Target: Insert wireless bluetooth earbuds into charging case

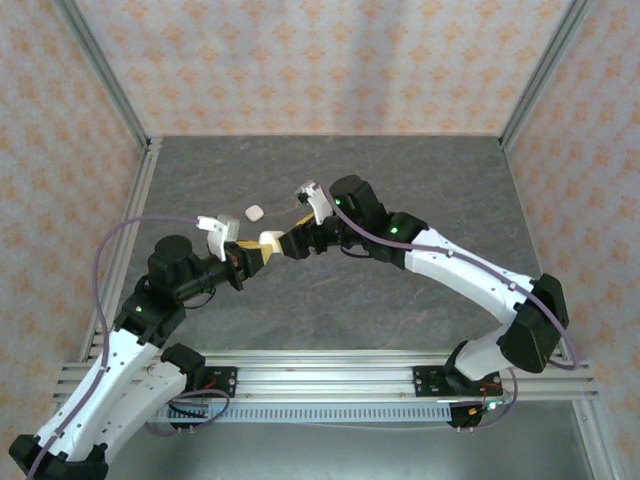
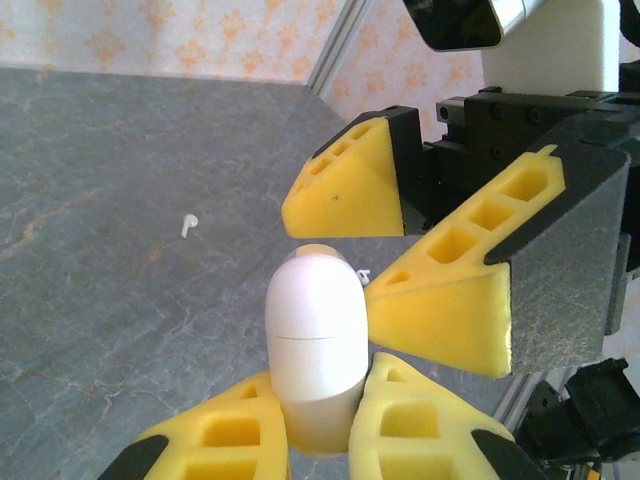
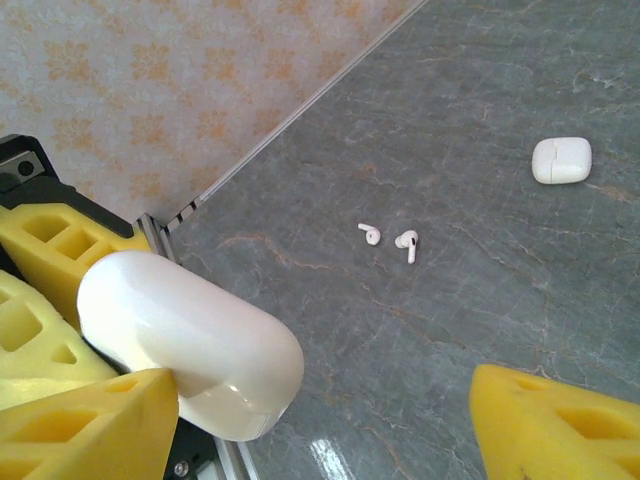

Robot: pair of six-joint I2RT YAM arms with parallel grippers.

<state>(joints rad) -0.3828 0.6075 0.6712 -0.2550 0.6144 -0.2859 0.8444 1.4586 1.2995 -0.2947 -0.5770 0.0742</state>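
Observation:
My left gripper (image 2: 322, 385) is shut on the lower half of a white charging case (image 2: 315, 330), which is held sideways in the air with its lid closed. My right gripper (image 3: 325, 400) is open, its yellow fingers (image 2: 345, 190) spread on either side of the case's top end, and one finger lies against the case (image 3: 190, 340). In the top view the two grippers meet above the middle of the table, left (image 1: 258, 254) and right (image 1: 293, 243), with the case (image 1: 270, 240) between them. Two tiny white earbuds (image 3: 370, 234) (image 3: 407, 243) lie loose on the grey table.
A second white case (image 3: 561, 160) (image 1: 254, 212) lies shut on the table, a little behind the grippers. The grey tabletop (image 1: 400, 180) is walled by patterned panels at the back and both sides, with aluminium rails along the near edge.

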